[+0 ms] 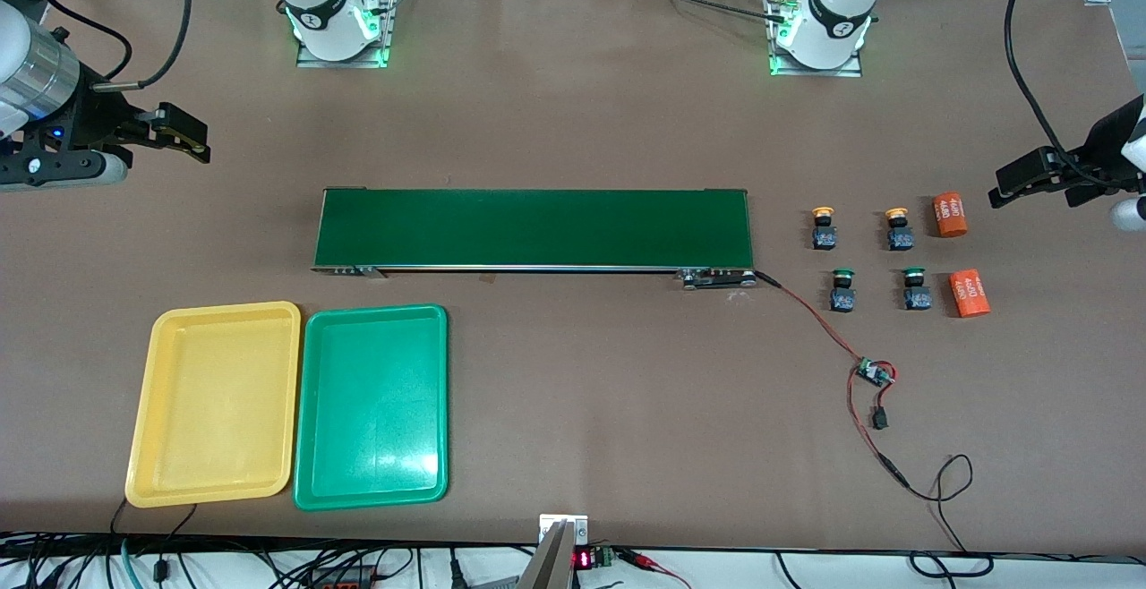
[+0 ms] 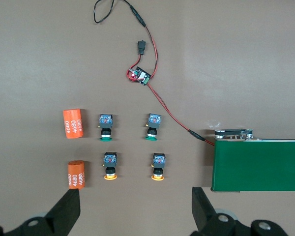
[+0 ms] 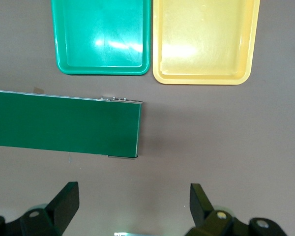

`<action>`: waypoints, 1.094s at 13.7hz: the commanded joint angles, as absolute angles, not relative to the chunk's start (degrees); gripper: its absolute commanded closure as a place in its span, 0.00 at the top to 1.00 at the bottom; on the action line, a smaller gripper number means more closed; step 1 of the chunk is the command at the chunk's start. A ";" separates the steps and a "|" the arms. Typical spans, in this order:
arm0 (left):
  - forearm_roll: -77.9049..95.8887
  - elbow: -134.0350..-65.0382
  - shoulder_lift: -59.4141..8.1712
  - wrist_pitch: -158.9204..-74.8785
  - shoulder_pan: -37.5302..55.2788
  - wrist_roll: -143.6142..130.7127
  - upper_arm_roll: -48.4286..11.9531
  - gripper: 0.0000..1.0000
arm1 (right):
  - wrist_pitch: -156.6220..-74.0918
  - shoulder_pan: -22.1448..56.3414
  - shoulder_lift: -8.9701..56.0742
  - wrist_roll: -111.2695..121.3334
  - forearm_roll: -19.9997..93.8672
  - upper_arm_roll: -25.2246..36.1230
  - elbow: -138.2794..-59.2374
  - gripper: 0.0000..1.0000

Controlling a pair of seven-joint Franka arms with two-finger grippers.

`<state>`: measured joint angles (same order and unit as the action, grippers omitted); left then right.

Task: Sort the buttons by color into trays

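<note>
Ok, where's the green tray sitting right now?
In the front view, the green tray lies flat beside the yellow tray, toward the right arm's end of the table and nearer the front camera than the conveyor belt.

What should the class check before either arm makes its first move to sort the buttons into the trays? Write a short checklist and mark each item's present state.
1. Left gripper open, holding nothing: ok.
2. Right gripper open, holding nothing: ok.
3. Yellow-capped buttons standing apart, room to grasp: ok.
4. Green-capped buttons nearer the front camera, also spaced: ok.
5. Yellow tray and green tray hold nothing yet: ok.
6. Orange cylinders beside the buttons, possible obstruction: cannot tell.
</note>
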<state>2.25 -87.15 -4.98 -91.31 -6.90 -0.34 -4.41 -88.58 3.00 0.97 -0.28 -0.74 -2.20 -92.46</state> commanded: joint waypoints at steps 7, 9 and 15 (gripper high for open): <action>0.88 -88.59 -6.04 -88.95 -7.73 1.05 -4.75 1.00 | -88.59 2.99 1.23 0.09 -1.58 -2.20 -91.85 1.00; 1.05 -88.51 -9.65 -87.28 -6.86 1.32 -4.83 1.00 | -88.68 2.99 1.23 0.09 -1.58 -2.20 -91.85 1.00; 1.49 -82.73 -25.02 -87.71 -5.54 1.32 -4.92 1.00 | -88.77 2.90 1.23 0.09 -1.58 -2.20 -91.84 1.00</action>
<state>2.25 -88.89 -18.56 -88.88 -5.45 0.36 -4.77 -88.84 2.99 1.01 -0.28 -0.87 -2.16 -92.46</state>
